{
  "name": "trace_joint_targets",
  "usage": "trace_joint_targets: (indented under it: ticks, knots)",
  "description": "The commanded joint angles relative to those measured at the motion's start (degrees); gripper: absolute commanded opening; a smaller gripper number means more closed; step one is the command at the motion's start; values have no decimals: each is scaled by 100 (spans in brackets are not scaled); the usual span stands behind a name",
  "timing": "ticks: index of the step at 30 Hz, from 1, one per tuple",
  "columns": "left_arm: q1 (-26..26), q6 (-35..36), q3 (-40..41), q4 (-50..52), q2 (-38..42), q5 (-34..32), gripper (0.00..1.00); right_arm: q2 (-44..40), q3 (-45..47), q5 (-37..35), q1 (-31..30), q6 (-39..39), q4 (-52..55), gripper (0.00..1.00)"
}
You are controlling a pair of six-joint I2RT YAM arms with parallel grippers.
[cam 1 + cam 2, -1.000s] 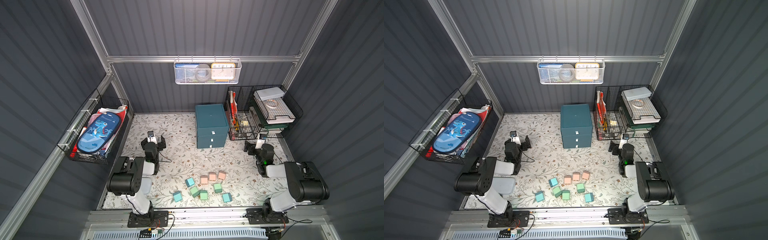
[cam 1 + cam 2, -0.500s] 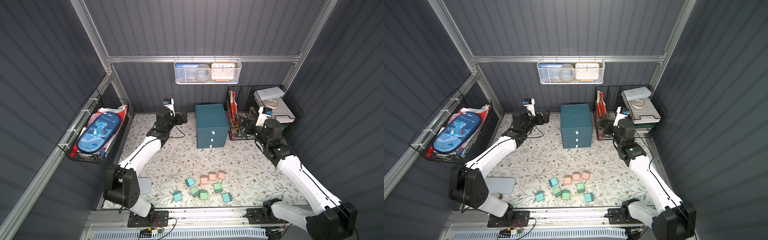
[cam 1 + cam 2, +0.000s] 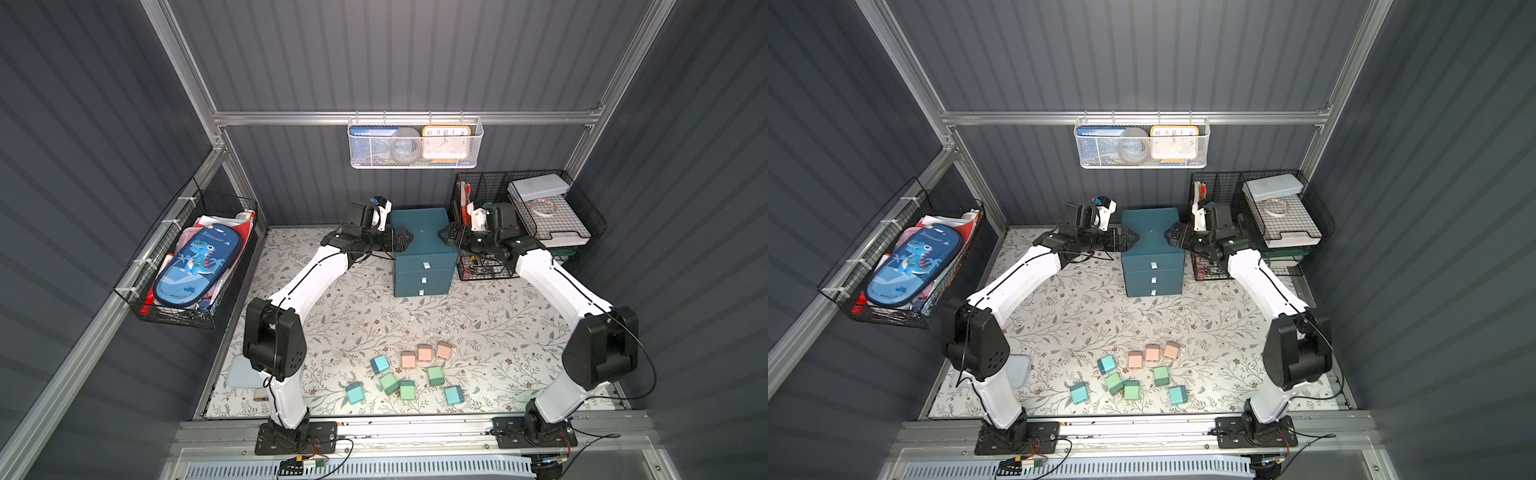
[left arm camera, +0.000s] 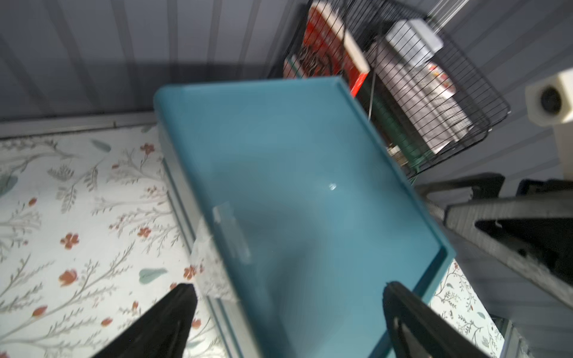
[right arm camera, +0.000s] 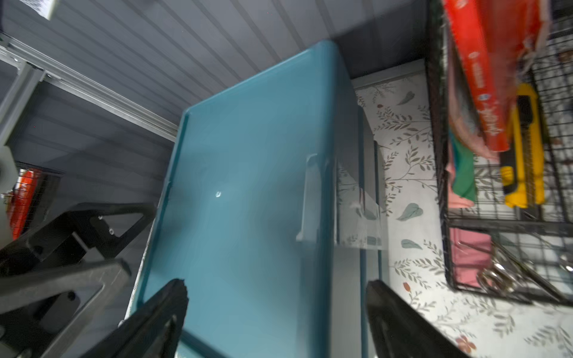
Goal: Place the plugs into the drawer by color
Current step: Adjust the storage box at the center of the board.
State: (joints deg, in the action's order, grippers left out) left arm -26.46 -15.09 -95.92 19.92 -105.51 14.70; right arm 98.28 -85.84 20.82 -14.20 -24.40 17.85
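Top views, then wrists: drawer cabinet (image 3: 422, 266) closed, plugs (image 3: 435, 375) loose on the floral mat (image 3: 353, 316)

In both top views the teal cabinet stands at the back of the mat, just beside a black wire rack (image 3: 482, 270). Its three drawer fronts sit flush, each with a white tab. The left gripper (image 3: 405, 240) and the right gripper (image 3: 444, 237) face each other above the cabinet's top, tips apart. All nine plugs lie near the mat's front edge, well apart from the cabinet. The three peach-pink plugs (image 3: 424, 352) sit in a row. The three light blue plugs (image 3: 380, 365) and three mint green plugs (image 3: 407, 390) lie scattered around them.

Left wrist view: the left gripper's black fingers (image 4: 167, 319) stand wide apart, with the blurred teal top between them. Whether they touch it cannot be told. The right gripper shows across the top.

Right wrist view: the right gripper's fingers (image 5: 155, 316) are likewise spread wide over the same top. The wire rack lies alongside, holding a yellow utility knife (image 5: 524, 145) and scissors (image 5: 502, 272).
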Motion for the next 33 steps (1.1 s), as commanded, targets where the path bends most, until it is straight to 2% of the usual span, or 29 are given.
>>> trace_joint_targets:
  ticks: [1, 4, 11, 18, 22, 25, 28, 33]
  knots:
    - [39, 11, -111, 324, 78, -184, 99, 364, -292, 393, -30, 264, 119, 94]
    - [202, -65, -67, 215, -11, -240, 99, 652, -524, 639, -90, 343, 15, 94]
    - [273, -99, 71, 3, 8, 393, 99, 1368, -1381, 880, -434, 462, 88, 92]
    - [273, -110, 939, 30, 831, -19, 99, 2620, -3337, 816, -897, 429, 654, 89]
    - [268, -217, 1215, -65, 1094, -60, 99, 3425, -4619, 857, -1070, 265, 1045, 87]
    - [264, -340, 1418, -244, 1197, 26, 99, 3797, -5216, 892, -1115, 181, 1174, 86]
    - [264, -374, 1681, -335, 1242, 41, 99, 3837, -5449, 764, -1114, 225, 1318, 88]
    - [264, -329, 1532, -232, 1299, 31, 99, 3203, -5452, 217, -908, 512, 1533, 91]
